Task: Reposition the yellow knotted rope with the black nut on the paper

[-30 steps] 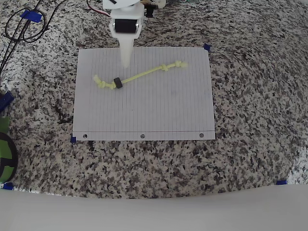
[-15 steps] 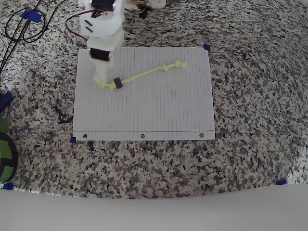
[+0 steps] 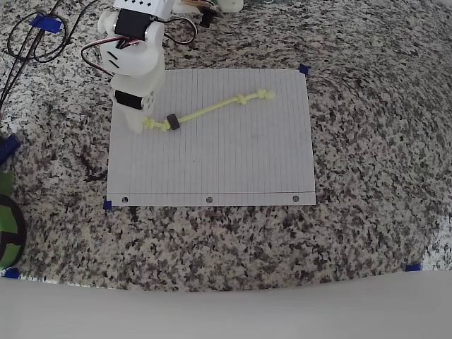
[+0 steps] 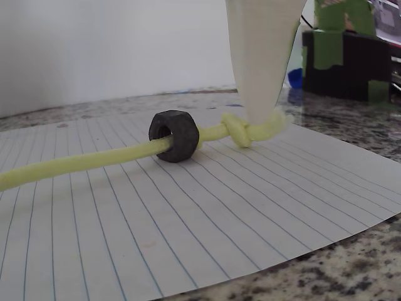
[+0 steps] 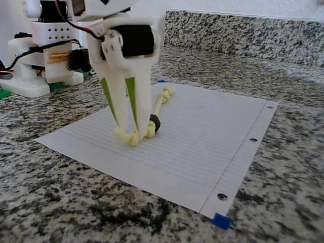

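Observation:
The yellow knotted rope (image 3: 208, 108) lies slanted across the upper half of the paper (image 3: 233, 159). The black nut (image 3: 169, 122) is threaded on it close to its left end. My white gripper (image 3: 134, 126) stands over that left end. In the fixed view the gripper (image 5: 128, 126) points straight down, narrowly open, its tips either side of the end knot (image 5: 132, 137), just left of the nut (image 5: 154, 123). In the wrist view one finger (image 4: 260, 63) rests on the knot (image 4: 241, 130), with the nut (image 4: 174, 135) right beside it.
Black cables (image 3: 28, 42) loop on the granite counter at the upper left. A green and black object (image 3: 7, 226) sits at the left edge. Blue tape (image 3: 304, 69) marks the paper's corners. The arm's base (image 5: 40, 61) stands behind the paper, left of a granite backsplash (image 5: 243, 35) in the fixed view.
The gripper has swung from above the paper's top edge leftward and down onto the rope's left end. The rope and nut have hardly shifted.

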Robot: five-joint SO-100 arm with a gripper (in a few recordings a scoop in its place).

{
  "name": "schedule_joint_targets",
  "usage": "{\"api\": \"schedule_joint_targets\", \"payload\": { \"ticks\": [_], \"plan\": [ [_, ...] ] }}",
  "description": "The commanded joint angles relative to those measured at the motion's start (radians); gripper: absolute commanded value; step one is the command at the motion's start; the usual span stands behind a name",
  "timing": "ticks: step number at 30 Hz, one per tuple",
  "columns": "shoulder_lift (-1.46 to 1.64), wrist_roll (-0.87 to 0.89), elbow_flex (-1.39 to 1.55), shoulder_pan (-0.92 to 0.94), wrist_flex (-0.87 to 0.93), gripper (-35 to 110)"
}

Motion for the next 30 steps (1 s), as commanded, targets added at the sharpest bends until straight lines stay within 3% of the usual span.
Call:
{"api": "schedule_joint_targets", "payload": {
  "ticks": [1,30],
  "plan": [
    [-0.009,-0.006,-0.041,-0.015,-0.014,35],
    [-0.130,-0.008,-0.140,-0.037,0.038,35]
  ]
}}
